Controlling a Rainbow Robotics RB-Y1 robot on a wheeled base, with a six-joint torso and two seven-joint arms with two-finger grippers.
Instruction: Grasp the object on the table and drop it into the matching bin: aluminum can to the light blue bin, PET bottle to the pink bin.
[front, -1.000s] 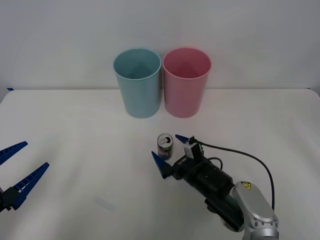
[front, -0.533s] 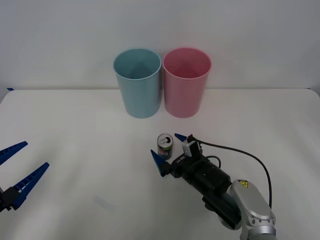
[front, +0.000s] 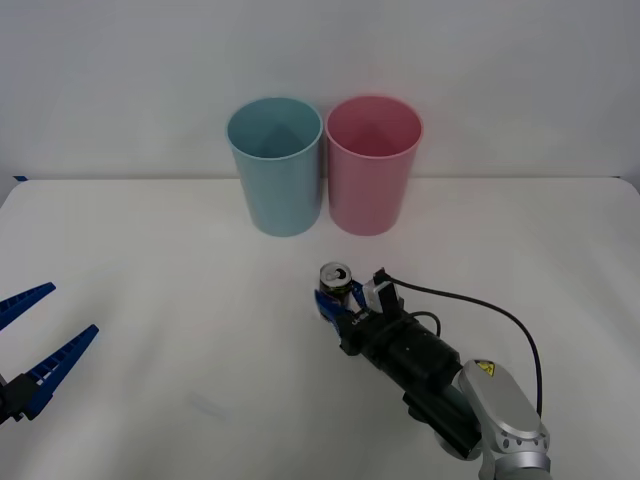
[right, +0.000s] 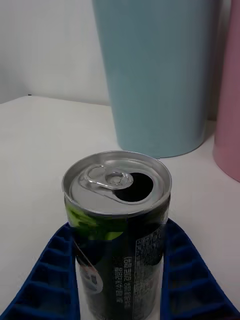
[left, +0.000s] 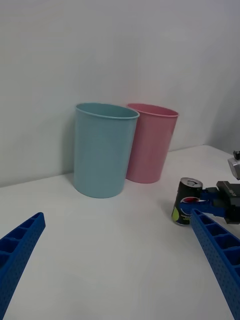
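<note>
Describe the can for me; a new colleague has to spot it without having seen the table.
On the white table, two tall bins stand at the back, light blue and pink. In front of them, the can stands upright between the right gripper's blue fingers. It is the one small thing there: dark, green band, silver top.

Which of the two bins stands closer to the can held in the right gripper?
The pink bin, but only slightly; the can stands in front of the gap between the two bins.
</note>
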